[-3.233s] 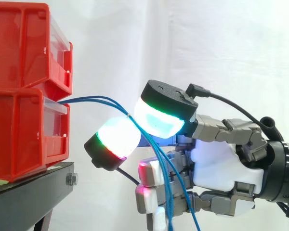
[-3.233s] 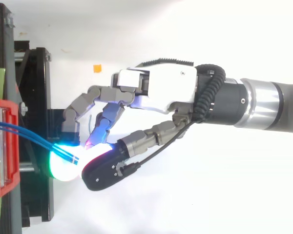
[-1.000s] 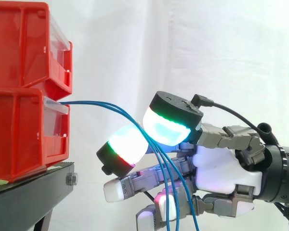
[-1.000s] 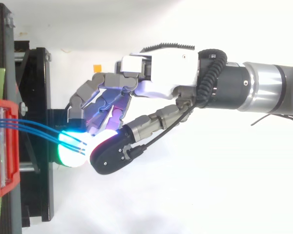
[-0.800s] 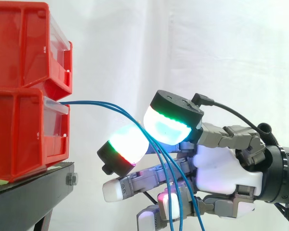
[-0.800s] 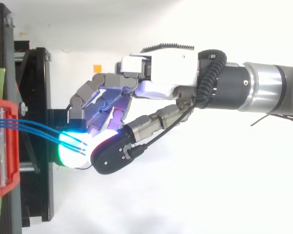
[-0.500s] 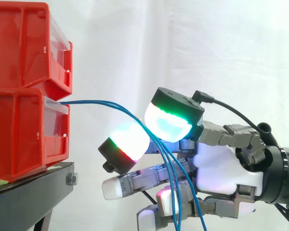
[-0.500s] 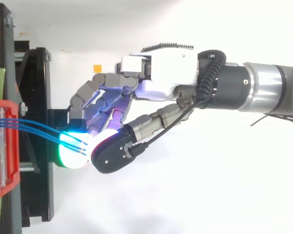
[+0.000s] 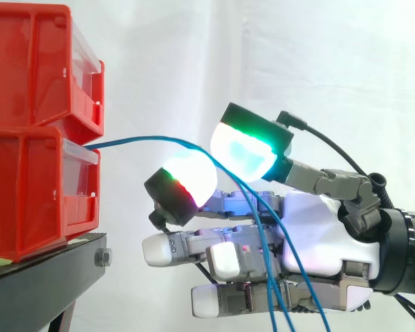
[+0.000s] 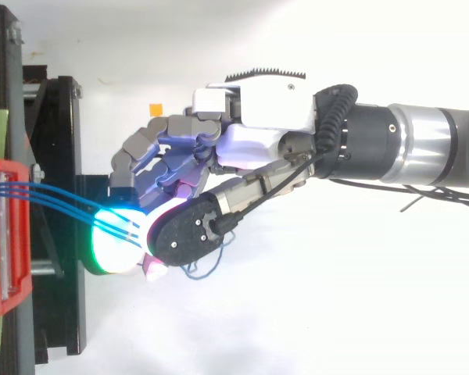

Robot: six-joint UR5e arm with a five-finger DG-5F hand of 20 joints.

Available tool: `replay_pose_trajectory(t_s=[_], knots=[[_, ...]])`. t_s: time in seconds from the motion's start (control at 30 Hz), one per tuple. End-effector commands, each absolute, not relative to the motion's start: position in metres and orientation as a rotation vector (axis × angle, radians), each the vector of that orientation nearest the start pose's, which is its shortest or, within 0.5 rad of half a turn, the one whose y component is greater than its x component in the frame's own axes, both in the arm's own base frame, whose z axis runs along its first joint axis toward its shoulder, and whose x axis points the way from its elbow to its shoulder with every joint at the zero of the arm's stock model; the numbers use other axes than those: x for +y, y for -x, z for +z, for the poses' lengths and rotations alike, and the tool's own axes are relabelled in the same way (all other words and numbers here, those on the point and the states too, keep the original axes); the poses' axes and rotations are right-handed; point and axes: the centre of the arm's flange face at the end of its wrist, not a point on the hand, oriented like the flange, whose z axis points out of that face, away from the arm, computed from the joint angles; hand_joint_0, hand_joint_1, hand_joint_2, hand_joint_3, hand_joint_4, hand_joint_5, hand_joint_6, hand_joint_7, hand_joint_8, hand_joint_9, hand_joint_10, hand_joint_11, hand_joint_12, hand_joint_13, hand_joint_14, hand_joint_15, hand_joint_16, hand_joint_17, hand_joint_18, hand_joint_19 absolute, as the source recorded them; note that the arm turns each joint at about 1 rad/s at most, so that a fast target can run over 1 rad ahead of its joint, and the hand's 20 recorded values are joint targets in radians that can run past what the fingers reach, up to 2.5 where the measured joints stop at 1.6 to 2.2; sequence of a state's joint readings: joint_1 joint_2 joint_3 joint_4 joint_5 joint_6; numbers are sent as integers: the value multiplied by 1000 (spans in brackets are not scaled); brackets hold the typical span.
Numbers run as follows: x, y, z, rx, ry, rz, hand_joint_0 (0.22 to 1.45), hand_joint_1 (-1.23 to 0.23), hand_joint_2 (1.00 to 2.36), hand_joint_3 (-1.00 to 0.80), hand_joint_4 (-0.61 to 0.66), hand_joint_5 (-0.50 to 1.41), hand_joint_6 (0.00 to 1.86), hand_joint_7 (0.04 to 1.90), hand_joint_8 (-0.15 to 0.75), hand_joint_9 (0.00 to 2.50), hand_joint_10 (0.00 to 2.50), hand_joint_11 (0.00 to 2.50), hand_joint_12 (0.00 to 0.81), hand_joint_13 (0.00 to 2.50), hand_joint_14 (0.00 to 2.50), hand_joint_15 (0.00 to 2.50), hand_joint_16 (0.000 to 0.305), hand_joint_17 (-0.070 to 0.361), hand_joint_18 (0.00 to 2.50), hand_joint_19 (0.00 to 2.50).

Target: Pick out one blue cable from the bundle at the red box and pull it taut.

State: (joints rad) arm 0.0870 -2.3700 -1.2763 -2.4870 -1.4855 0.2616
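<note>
Blue cables (image 9: 138, 140) run from the red box (image 9: 34, 187) in front of the hand (image 9: 325, 235). Two glowing pads (image 9: 190, 181) pinch them together.

Level side, overhead top (sharing robot hand (image 9: 318, 235)).

Black stand (image 9: 45, 275), white curtain (image 9: 194, 62)

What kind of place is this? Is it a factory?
Probably a robot test lab, not a factory: a white curtain hangs behind, red bins sit on a black stand, and a robot hand pinches blue cables.
</note>
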Motion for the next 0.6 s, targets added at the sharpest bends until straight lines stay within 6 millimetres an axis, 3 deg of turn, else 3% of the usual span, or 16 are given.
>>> replay_pose_trajectory(t_s=[0.0,0.3,0.57], knots=[[-73,-771,185,909,-1361,1581,662,-664,1014,-289,42,-187,953,707,350,563,6,161,482,1068,0,0,36,81,760,300],[-72,-770,185,899,-1387,1606,663,-659,1016,-291,45,-188,953,715,348,559,7,182,480,1212,2,36,35,79,780,338],[-72,-770,184,889,-1400,1619,664,-657,1015,-292,46,-190,953,711,344,556,7,205,467,1360,9,237,36,80,787,399]])
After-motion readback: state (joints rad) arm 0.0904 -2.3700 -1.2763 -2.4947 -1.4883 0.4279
